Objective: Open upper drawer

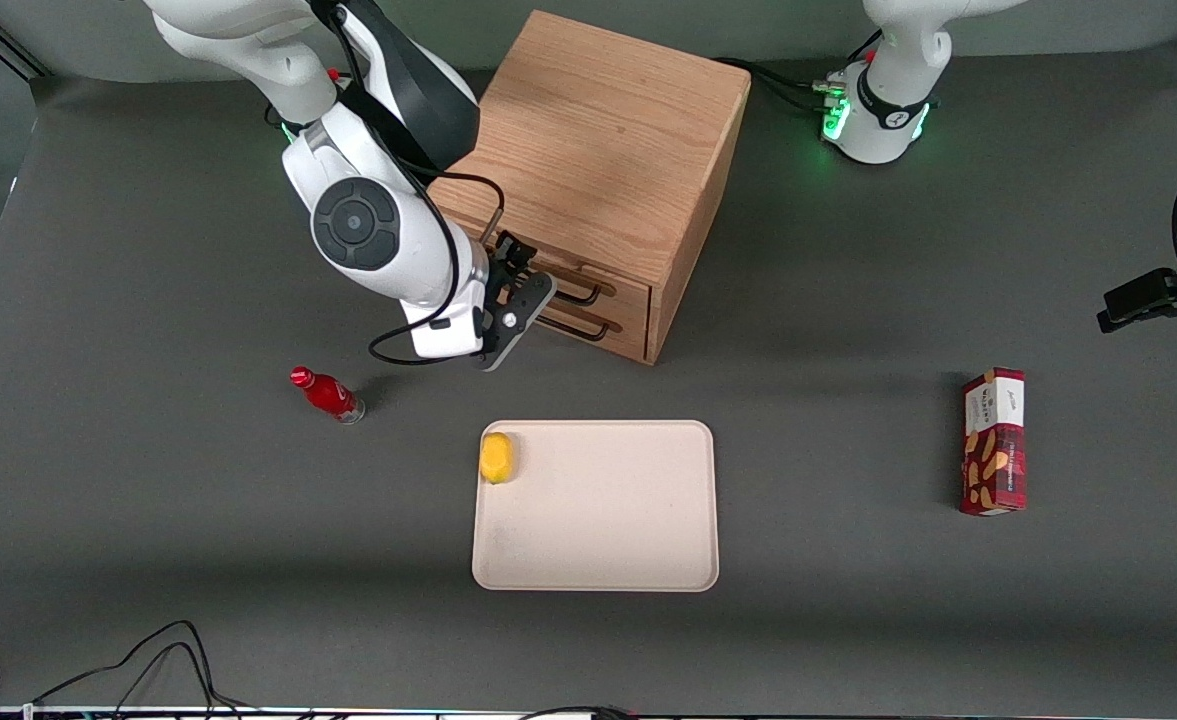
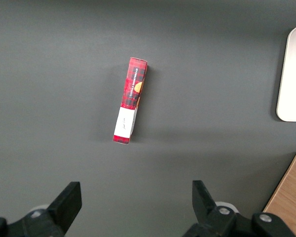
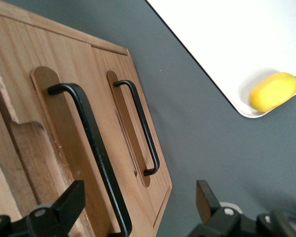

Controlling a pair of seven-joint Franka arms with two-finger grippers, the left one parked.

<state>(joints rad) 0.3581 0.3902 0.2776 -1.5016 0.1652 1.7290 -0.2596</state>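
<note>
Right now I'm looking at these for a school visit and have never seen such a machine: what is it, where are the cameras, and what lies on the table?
It is a robot arm ending in a two-finger gripper. One camera looks down on the table from the front; the other two sit on the wrists.

The gripper is open and holds nothing. It hangs in front of the wooden cabinet, close to the black handle of the upper drawer, which looks shut.

On the dark table, nearer the front camera, lies a pale tray with a lemon in it. A small red bottle lies toward the working arm's end, a red snack box toward the parked arm's.
</note>
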